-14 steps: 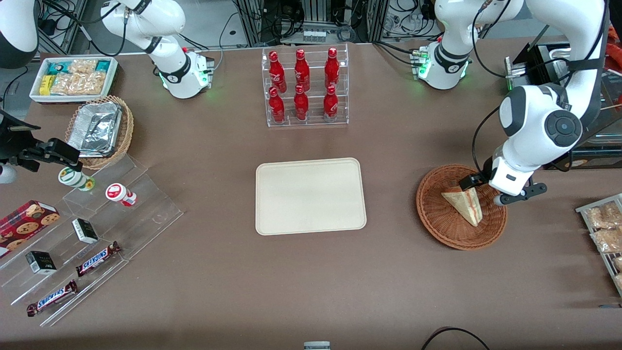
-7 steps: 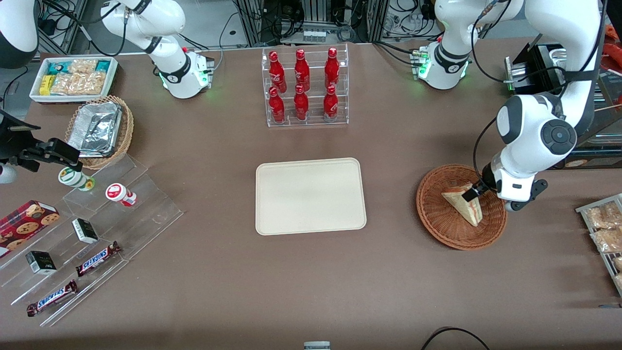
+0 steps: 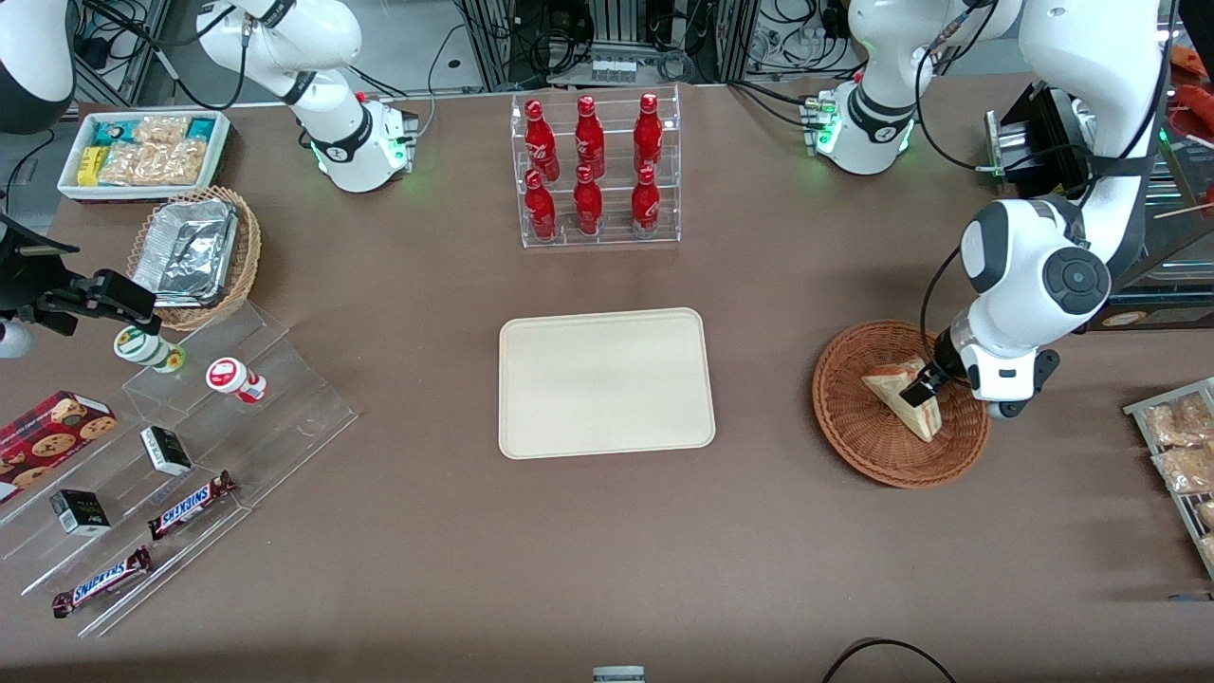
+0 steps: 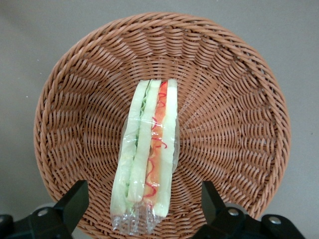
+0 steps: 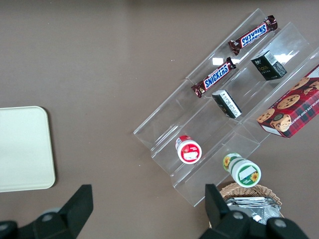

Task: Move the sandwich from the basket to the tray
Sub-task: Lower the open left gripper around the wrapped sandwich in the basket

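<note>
The wrapped sandwich [image 3: 899, 396] [image 4: 148, 154] lies on its side in the reddish-brown wicker basket [image 3: 858, 441] [image 4: 239, 114], its red and green filling stripe showing. My gripper [image 3: 925, 387] [image 4: 143, 206] hangs low over the basket and is open. Its two black fingers [image 4: 74, 200] stand apart, above the sandwich, without touching it. The cream tray [image 3: 607, 382] [image 5: 22, 149] lies flat at the table's middle, toward the parked arm from the basket, with nothing on it.
A clear rack of red bottles [image 3: 595, 171] stands farther from the front camera than the tray. A rack of snack packets [image 3: 1181, 446] sits at the working arm's table edge. Clear tiered shelves with snacks [image 3: 171, 455] and a tan basket of foil trays [image 3: 194, 251] are toward the parked arm's end.
The arm has swung toward the sandwich and come lower over the basket, but the open fingers are still above the sandwich. The sandwich has not moved.
</note>
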`<state>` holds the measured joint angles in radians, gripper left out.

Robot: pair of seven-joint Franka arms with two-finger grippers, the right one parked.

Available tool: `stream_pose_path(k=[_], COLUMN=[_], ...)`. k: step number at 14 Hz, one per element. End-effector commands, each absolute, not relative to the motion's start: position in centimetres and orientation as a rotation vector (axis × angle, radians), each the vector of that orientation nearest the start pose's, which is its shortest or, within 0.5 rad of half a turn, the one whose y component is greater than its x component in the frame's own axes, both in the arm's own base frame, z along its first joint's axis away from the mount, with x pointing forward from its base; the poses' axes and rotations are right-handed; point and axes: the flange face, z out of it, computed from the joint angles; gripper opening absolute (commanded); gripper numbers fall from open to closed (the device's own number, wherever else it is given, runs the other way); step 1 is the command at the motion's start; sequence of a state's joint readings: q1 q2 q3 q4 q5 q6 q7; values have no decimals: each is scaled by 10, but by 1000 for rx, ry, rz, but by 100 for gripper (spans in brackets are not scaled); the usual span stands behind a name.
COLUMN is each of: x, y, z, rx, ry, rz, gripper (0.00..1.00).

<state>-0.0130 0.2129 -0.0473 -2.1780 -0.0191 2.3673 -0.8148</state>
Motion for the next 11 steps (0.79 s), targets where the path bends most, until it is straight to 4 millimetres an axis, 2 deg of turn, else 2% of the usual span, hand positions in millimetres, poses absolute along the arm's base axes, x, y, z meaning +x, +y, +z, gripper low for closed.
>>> stream_pose_path(k=[1, 7, 8, 9, 11], x=[553, 550, 550, 550, 548], y=[-36, -36, -36, -36, -38], z=[280, 260, 260, 259, 254], rx=[-2911, -2892, -2891, -2877, -2842], ry=[-1214, -1215, -1217, -1249, -1305], rz=[66, 121, 121, 124, 143], gripper=[100, 100, 96, 78, 17])
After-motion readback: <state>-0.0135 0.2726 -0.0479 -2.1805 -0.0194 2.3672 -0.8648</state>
